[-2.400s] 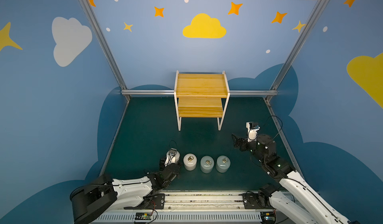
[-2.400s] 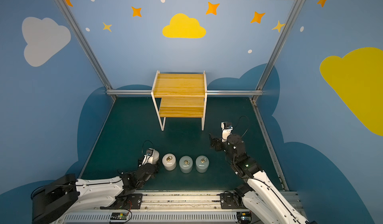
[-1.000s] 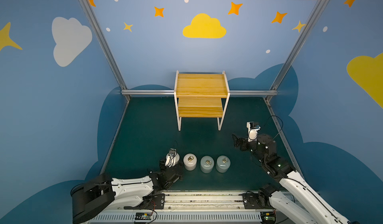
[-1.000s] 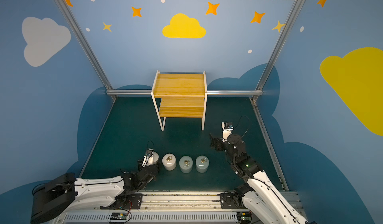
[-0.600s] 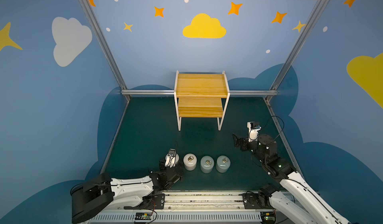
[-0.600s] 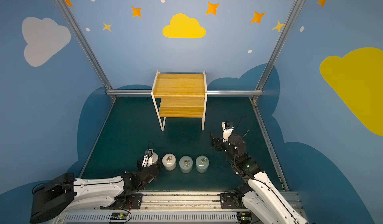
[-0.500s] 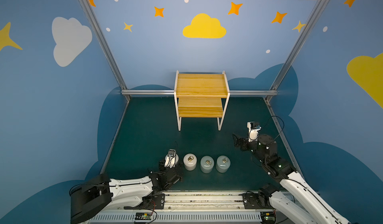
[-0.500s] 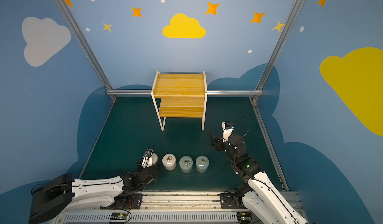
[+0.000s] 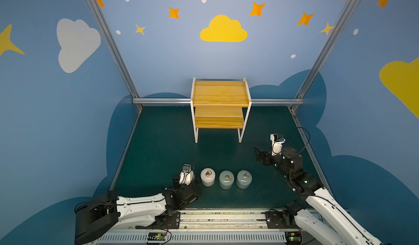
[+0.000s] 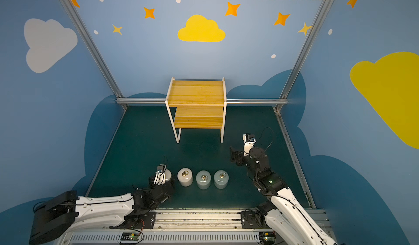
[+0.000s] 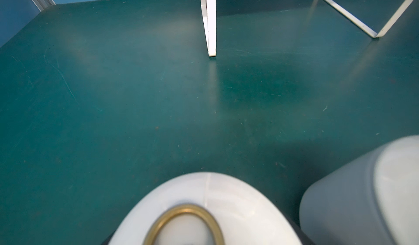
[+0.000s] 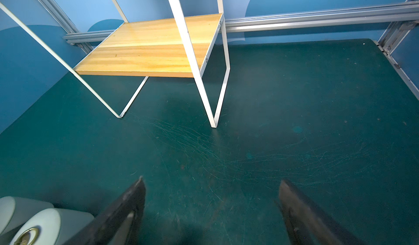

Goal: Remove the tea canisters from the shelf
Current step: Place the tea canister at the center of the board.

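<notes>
Start at your left gripper (image 9: 190,182). It sits low over the green mat (image 9: 158,153), with the leftmost white tea canister (image 11: 226,198) right at its fingers, standing upright. The wrist camera hides those fingers from above, and the left wrist view shows only dark slivers either side of the lid. You cannot tell whether they pinch the jar or stand just clear of it.

Just beside it in the row stand the second white canister (image 9: 207,177) and the two blue-grey canisters (image 9: 226,179), all upright.

Well behind them, the shelf (image 9: 220,96) has both boards bare.

Your right gripper (image 12: 212,187) hovers further right, fingers spread wide on nothing.

My judgement is that whatever remains belongs to the left arm. The jar lies directly ahead of its fingers, so draw straight back, not sideways into the neighbouring canister.
</notes>
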You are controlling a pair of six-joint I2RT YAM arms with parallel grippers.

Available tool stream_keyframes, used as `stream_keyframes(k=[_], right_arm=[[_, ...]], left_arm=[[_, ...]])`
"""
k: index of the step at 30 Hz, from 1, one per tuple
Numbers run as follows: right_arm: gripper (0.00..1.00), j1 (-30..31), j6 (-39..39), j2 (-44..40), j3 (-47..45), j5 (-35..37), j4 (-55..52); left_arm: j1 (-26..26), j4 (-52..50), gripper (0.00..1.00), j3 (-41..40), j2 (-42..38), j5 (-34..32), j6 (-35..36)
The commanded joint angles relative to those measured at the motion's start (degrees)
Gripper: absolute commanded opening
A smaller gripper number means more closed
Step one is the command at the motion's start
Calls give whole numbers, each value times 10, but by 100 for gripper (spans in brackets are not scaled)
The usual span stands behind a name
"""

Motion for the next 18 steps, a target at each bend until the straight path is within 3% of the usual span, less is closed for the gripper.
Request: stream_keyframes(k=[1,18], right_arm=[[94,-3,2,-6,-5,-1,2],[94,-4,3,-14,-7,-2,-2]], left_arm=[[-4,-9,83,14,-1,-7,-12],[-5,89,82,-1,8,9,55]])
